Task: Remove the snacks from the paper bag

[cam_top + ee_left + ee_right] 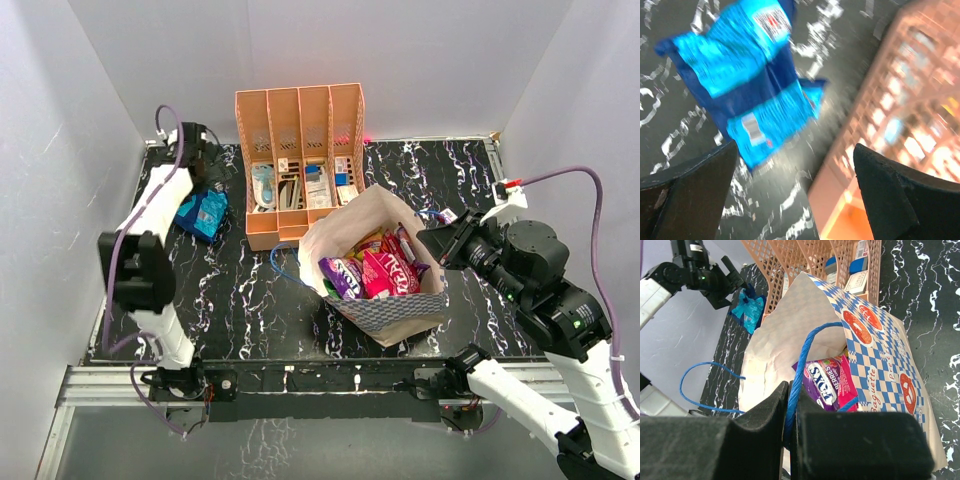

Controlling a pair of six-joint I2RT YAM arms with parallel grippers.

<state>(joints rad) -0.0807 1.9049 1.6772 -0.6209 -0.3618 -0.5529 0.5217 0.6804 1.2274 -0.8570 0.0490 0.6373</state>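
The paper bag (395, 312) lies open on the table, its mouth up, with purple, pink, red and orange snacks (372, 272) inside. My right gripper (436, 243) is shut on the bag's blue cord handle (801, 371) at the bag's right rim; a purple FOX'S packet (826, 382) shows just past the fingers. A blue snack packet (203, 213) lies on the table at the far left. My left gripper (207, 160) is open and empty, hovering just beyond that blue packet (747, 85).
The orange slotted desk organizer (298, 160) stands behind the bag, with small items in its slots; it also shows in the left wrist view (900, 100). The bag's other blue cord handle (283, 268) loops out to the left. White walls enclose the table.
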